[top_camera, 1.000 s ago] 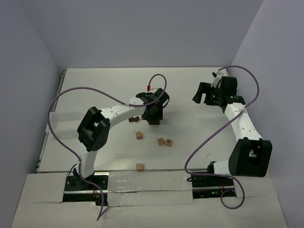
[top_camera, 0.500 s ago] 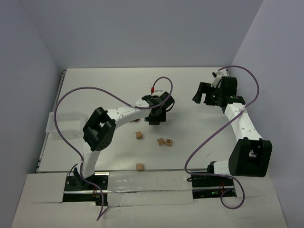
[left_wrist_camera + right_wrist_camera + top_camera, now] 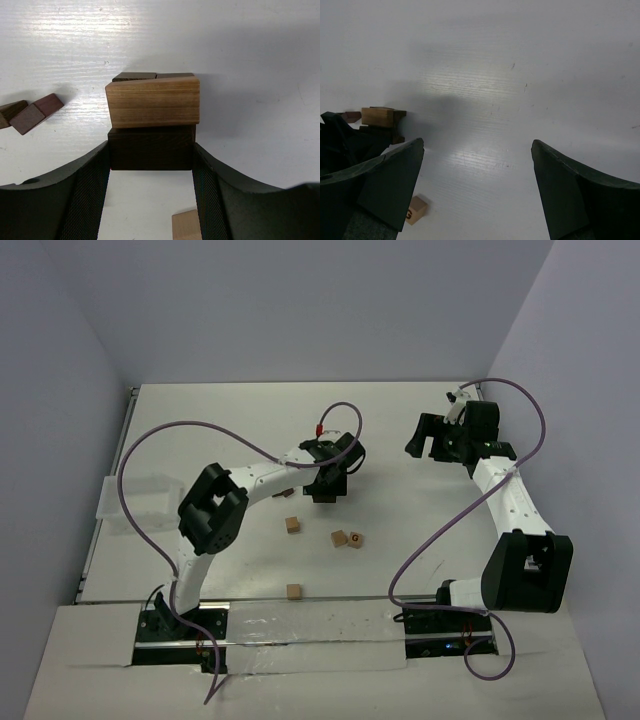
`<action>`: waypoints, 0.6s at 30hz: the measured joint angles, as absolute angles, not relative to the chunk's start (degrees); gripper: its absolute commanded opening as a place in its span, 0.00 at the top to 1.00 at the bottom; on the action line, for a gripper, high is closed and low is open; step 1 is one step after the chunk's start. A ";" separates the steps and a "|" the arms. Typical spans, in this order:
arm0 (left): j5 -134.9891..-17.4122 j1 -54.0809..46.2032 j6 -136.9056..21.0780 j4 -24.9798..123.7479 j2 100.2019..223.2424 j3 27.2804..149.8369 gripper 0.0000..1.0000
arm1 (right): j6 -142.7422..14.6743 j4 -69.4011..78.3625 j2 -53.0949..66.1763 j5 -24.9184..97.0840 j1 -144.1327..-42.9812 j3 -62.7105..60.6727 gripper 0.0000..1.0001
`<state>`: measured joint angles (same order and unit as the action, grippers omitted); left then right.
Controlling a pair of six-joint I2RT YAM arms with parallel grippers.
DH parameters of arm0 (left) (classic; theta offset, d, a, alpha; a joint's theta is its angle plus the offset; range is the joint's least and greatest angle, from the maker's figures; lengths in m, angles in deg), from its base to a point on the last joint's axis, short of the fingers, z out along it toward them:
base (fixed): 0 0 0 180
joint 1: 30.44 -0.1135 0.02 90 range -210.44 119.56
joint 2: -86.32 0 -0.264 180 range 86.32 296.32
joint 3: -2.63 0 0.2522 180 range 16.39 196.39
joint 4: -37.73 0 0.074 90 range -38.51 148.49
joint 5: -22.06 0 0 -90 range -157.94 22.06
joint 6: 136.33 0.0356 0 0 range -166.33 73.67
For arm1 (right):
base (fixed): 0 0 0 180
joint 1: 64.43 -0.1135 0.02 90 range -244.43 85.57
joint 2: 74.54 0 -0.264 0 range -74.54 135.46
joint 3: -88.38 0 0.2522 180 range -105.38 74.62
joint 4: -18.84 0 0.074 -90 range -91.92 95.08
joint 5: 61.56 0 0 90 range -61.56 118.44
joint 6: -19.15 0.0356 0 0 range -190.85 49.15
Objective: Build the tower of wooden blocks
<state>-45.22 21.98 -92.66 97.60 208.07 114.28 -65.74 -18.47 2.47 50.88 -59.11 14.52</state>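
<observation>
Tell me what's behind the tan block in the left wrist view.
Two dark blocks sit side by side just behind the tan block. Only their top edges show; the rest is covered, as is anything beyond them.

The tower [image 3: 152, 115] is standing mid-table [image 3: 400, 400], its bottom block [image 3: 150, 149] sitting between the fingers [image 3: 85, 190] of the left gripper [image 3: 150, 160], touching both, and another block [image 3: 152, 102] lying on top, slightly askew. You are seeing a pair of blocks [image 3: 30, 114] lying just left of it, and nearer the arm bases a single block [image 3: 292, 525], two blocks side by side [image 3: 340, 538] and one more block [image 3: 293, 591] lying apart. The tray [image 3: 135, 502] is sitting at the table's left edge, the right gripper [image 3: 476, 150] hanging well off right.
</observation>
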 measured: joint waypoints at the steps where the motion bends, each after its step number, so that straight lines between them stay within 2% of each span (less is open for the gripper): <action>1: -45.22 21.91 -92.65 97.61 208.16 114.43 0.68 | -65.74 -18.47 2.47 50.91 -59.11 14.52 0.05; 12: -45.76 21.37 -92.40 97.62 208.24 115.02 0.54 | -65.74 -18.47 2.47 51.03 -59.11 14.52 0.05; 18: -45.85 21.20 -92.36 97.60 208.76 115.13 0.42 | -65.74 -18.47 2.47 51.03 -59.11 14.52 0.05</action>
<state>-45.85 21.20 -92.36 97.60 208.76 115.13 -65.74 -18.47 2.47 51.03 -59.11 14.52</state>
